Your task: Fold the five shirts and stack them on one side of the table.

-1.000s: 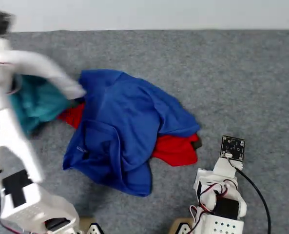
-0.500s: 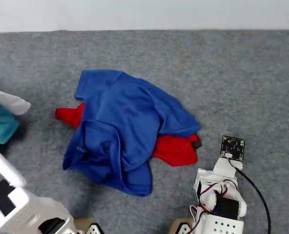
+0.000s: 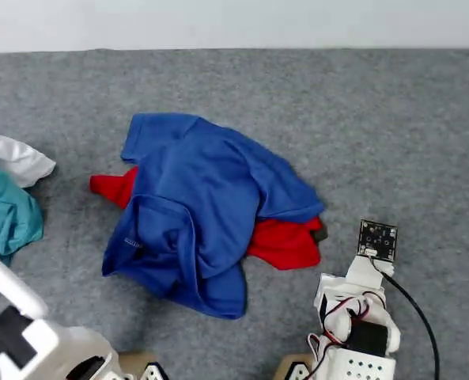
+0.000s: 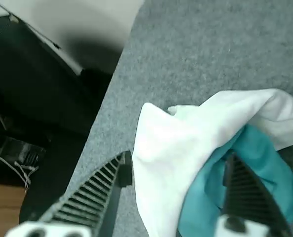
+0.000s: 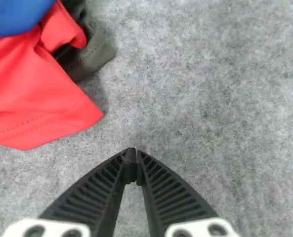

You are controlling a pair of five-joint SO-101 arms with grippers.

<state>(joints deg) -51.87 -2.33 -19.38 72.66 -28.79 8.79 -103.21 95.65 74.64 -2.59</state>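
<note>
The left gripper [image 4: 178, 162] is standing wide open at the left side of the table [image 3: 376, 119], its 2 ribbed fingers [image 4: 99, 190] spread well apart and not clamping anything. Between and below those fingers a white shirt [image 4: 186, 143] is lying bunched over a teal shirt [image 4: 208, 197], the white cloth reaching close to one finger and the teal cloth running up beside the other; whether either finger is touching the cloth I cannot tell. From the high view the white shirt [image 3: 17, 158] and the teal shirt [image 3: 9, 218] are lying together in a loose heap at the table's left edge, the white one farther from the arms. Near the middle of the table a crumpled blue shirt [image 3: 202, 214] is lying spread over a red shirt [image 3: 285, 241], which is showing out from under it on 2 sides. A dark shirt [image 3: 319, 232] is peeking out at the red one's right edge. The right gripper [image 5: 131, 157] is sitting fully closed, fingertips meeting and holding nothing, over bare grey table. The red shirt [image 5: 32, 98] is lying near its tip but apart from it, with the dark shirt [image 5: 87, 49] just beyond.
</note>
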